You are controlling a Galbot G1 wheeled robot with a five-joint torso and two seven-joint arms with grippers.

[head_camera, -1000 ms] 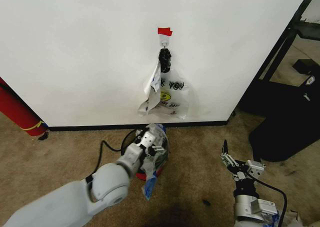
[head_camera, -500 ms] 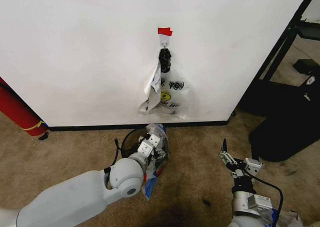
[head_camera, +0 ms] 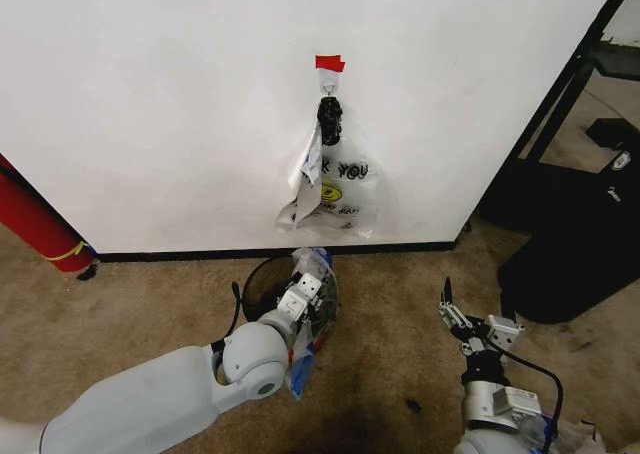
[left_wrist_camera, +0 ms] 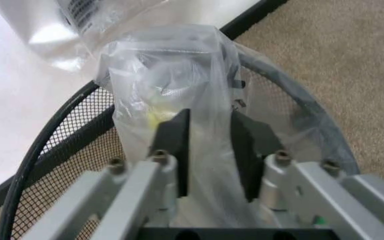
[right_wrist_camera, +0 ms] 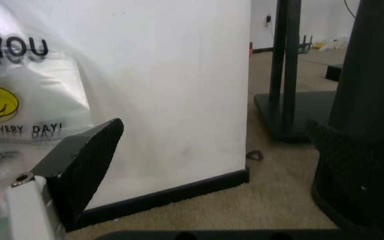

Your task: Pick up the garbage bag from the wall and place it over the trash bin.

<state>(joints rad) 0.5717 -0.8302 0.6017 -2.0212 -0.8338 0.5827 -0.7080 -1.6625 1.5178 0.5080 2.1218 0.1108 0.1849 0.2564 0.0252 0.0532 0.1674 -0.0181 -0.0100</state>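
Since a second ago the left arm has come down and its elbow has swung in; the left gripper (head_camera: 305,289) has stayed over the far rim of the trash bin (head_camera: 262,275). The right gripper (head_camera: 462,321) has shifted only slightly, low over the carpet on the right, fingers spread with nothing between them.

Left gripper: fingers (left_wrist_camera: 175,145) closing on a fold of the garbage bag (left_wrist_camera: 172,85), film bunched between the two black pads. The bag sits at the bin's rim; part of it, with blue patches, trails down the near outside of the bin toward the carpet. It does not look spread over the opening yet.

Risks, as judged:
- Grip is closing on one bunched fold only. If let go here, the film likely slumps inside or slides off the outside, since the mouth is not stretched round the rim
- Thin plastic against wire mesh: a sideways pull could snag or tear it, or drag the light bin across the carpet
- The hanging tail on the near side may pull the rest over the edge

Writing legible: the second bag (head_camera: 335,189) on the wall (head_camera: 150,104), hanging from the hook under the red tape (head_camera: 329,63), reads "K YOU" above a yellow smiley, and in the right wrist view "EVERY DAY!". No lettering readable on the bag at the bin
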